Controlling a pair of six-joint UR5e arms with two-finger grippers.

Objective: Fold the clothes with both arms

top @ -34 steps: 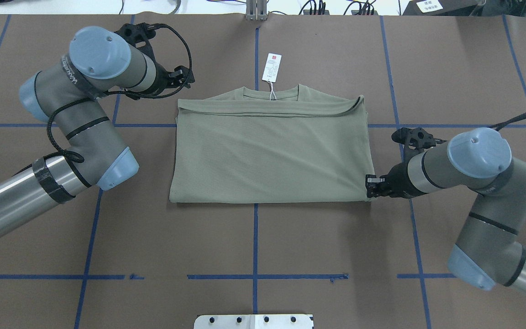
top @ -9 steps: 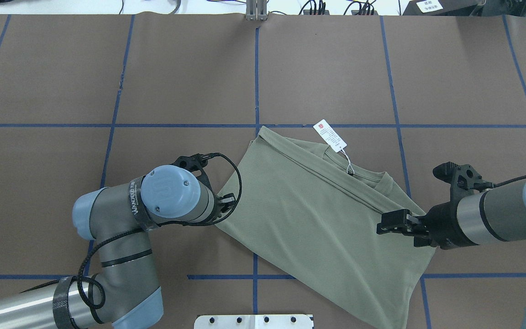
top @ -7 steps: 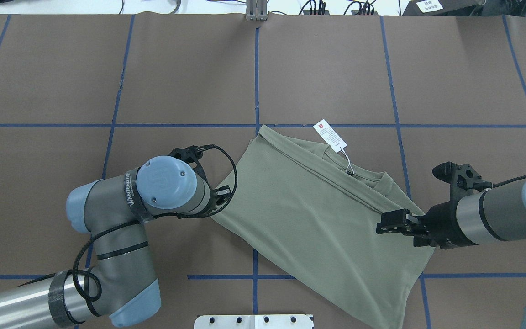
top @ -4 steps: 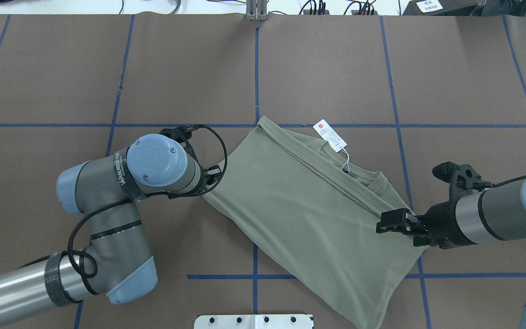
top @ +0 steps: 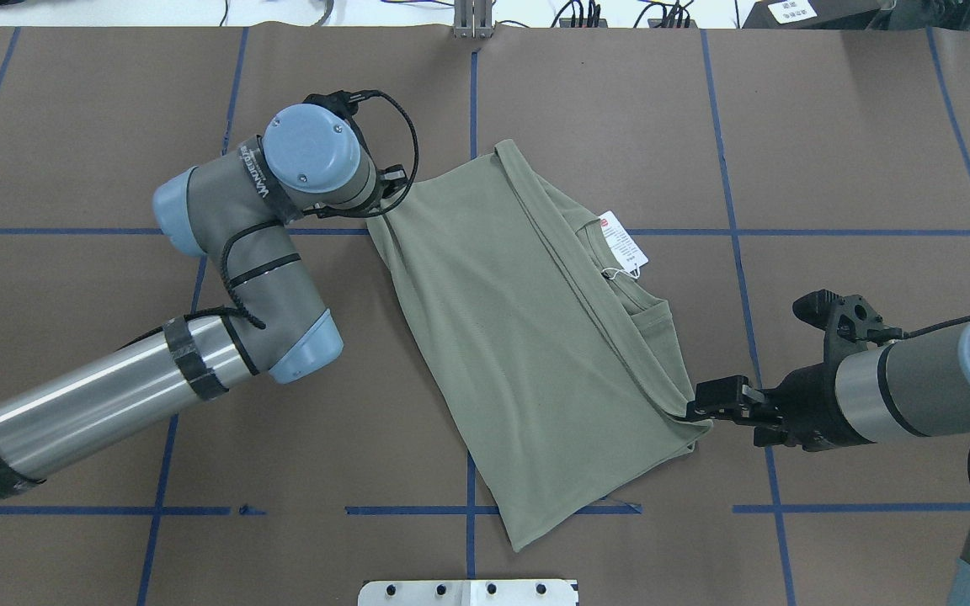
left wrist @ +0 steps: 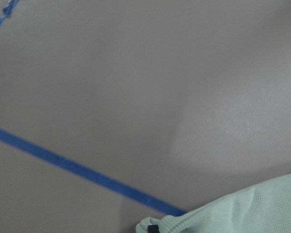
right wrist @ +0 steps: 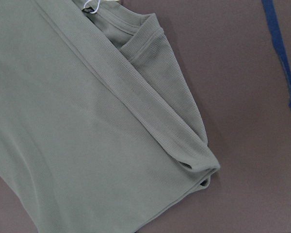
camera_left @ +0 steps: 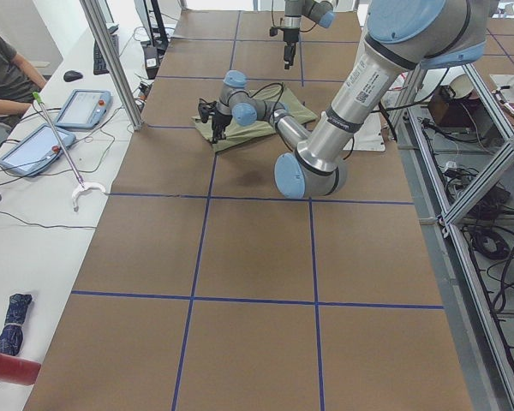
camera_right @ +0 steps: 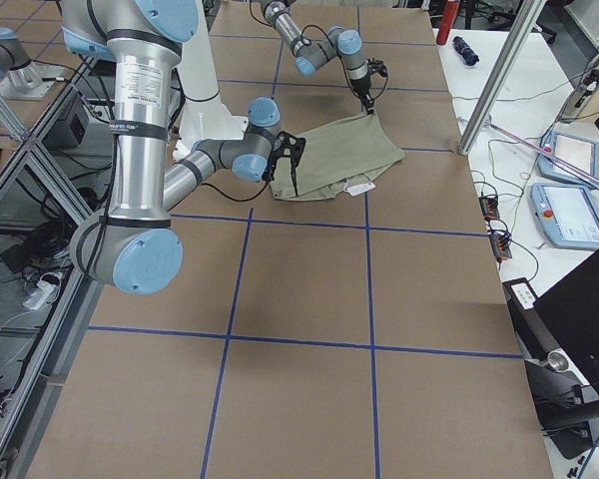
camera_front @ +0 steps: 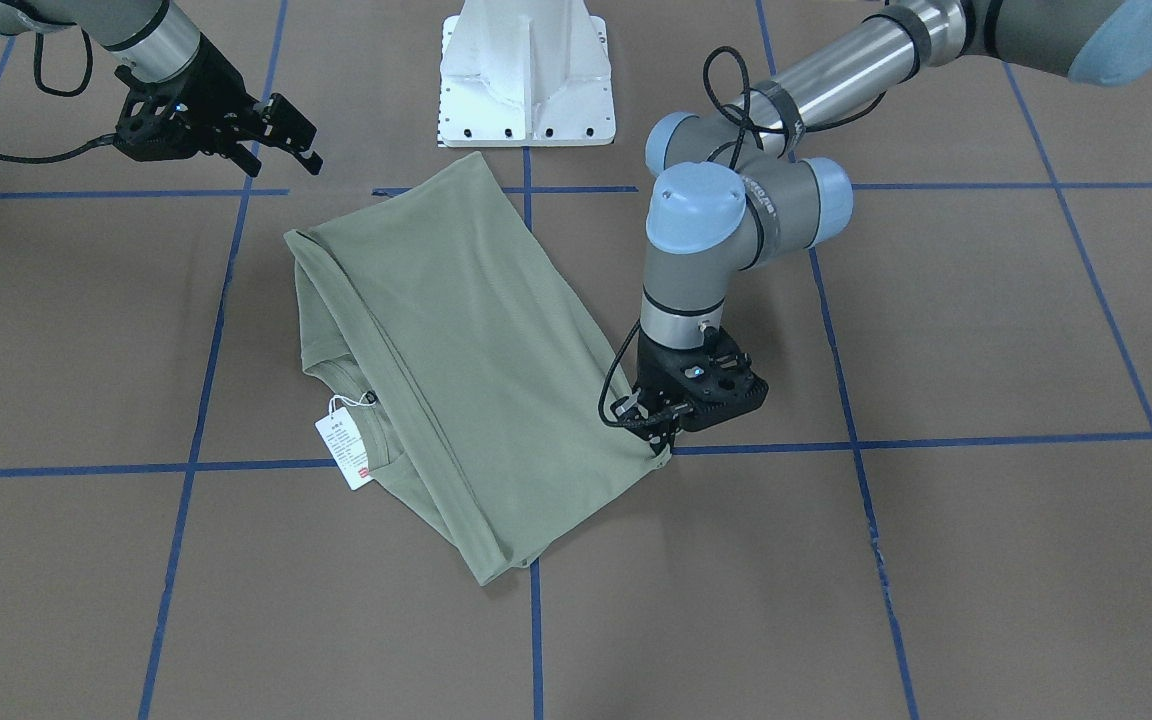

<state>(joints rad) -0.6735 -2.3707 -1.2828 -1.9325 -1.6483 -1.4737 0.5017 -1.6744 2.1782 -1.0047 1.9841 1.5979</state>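
The sage-green shirt [top: 527,337] lies folded and turned at a slant on the brown table; it also shows in the front view [camera_front: 456,340]. Its white hang tag [top: 624,247] lies by the neck. My left gripper [camera_front: 658,440] is shut on the shirt's far left corner, low at the table; in the overhead view [top: 381,209] the wrist hides its fingers. The left wrist view shows that corner [left wrist: 262,208]. My right gripper [camera_front: 296,135] is open and empty, raised beside the shirt's right corner [right wrist: 203,170], which lies free on the table.
The white pedestal base [camera_front: 526,70] stands at the table's near edge, close to the shirt's lower corner. Blue tape lines [top: 472,93] cross the table. A side bench with tablets [camera_left: 77,107] and a seated person runs along the far side.
My left gripper has pulled its corner of the shirt away from the robot, and the shirt has swung round. The right gripper has stayed in place, and the shirt has slid out from under it.
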